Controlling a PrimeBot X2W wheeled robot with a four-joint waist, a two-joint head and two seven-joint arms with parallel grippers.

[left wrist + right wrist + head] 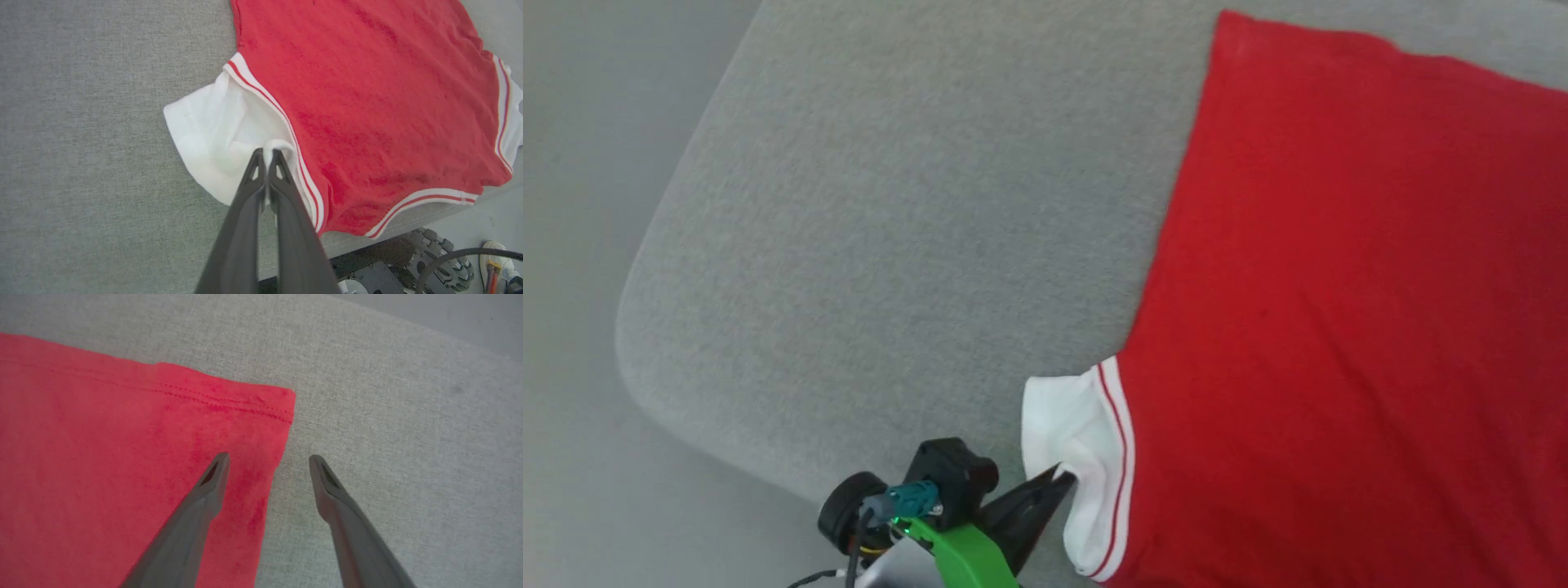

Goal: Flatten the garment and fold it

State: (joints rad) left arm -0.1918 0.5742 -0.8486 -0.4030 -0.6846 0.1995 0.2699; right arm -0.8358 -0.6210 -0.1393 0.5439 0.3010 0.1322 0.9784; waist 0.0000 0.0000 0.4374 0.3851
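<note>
The red garment (1347, 310) lies spread flat on the grey table, plain side up, no lettering showing. Its white sleeve (1070, 425) with red-and-white trim sticks out at the lower middle of the head view. My left gripper (1063, 475) is shut on a pinch of that sleeve's white cloth (212, 126), the fingertips (267, 157) meeting on a small raised fold. A second white sleeve (508, 122) shows at the far right of the left wrist view. My right gripper (267, 461) is open above the garment's hemmed corner (261, 404), one finger over red cloth, the other over bare table.
The grey padded table (890, 229) has a rounded corner at the left and wide bare room left of the garment. Grey floor (572, 327) lies beyond its edge. The robot's wheeled base (433, 253) and cables sit below the table's near edge.
</note>
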